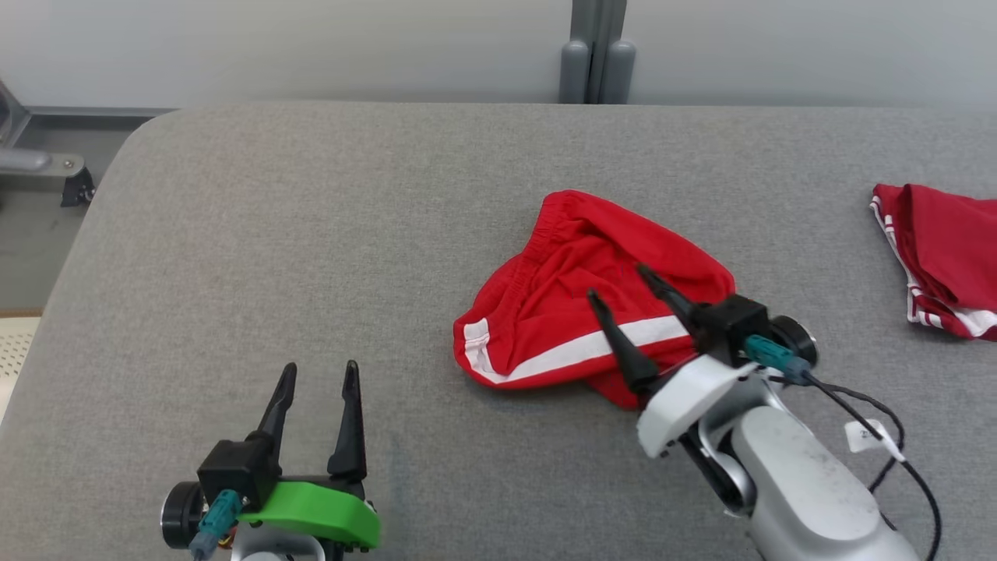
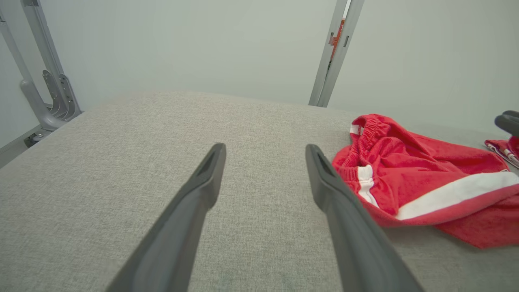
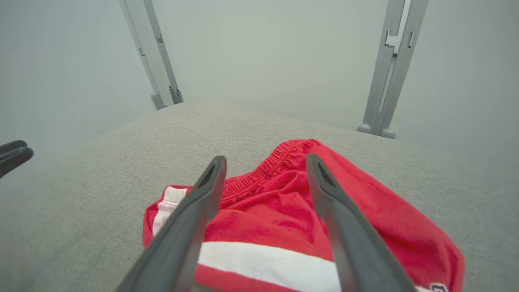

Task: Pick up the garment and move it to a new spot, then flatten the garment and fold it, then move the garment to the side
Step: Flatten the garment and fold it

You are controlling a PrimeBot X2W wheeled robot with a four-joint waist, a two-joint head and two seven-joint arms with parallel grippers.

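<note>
Red shorts (image 1: 576,296) with a white side stripe and an elastic waistband lie crumpled on the grey table (image 1: 311,234), right of its middle. My right gripper (image 1: 618,283) hovers open above the shorts' near half, fingers spread and pointing over the cloth (image 3: 279,219), holding nothing. My left gripper (image 1: 319,375) stands open near the front edge, well left of the shorts, nothing between its fingers (image 2: 202,178). In the left wrist view the shorts (image 2: 421,178) lie to the right of the fingers.
A second red garment (image 1: 938,257) with white trim lies at the table's far right edge. Grey metal posts (image 1: 596,54) stand behind the table against a pale wall. A metal frame (image 1: 39,160) sits off the left side. Bare grey surface spreads left of the shorts.
</note>
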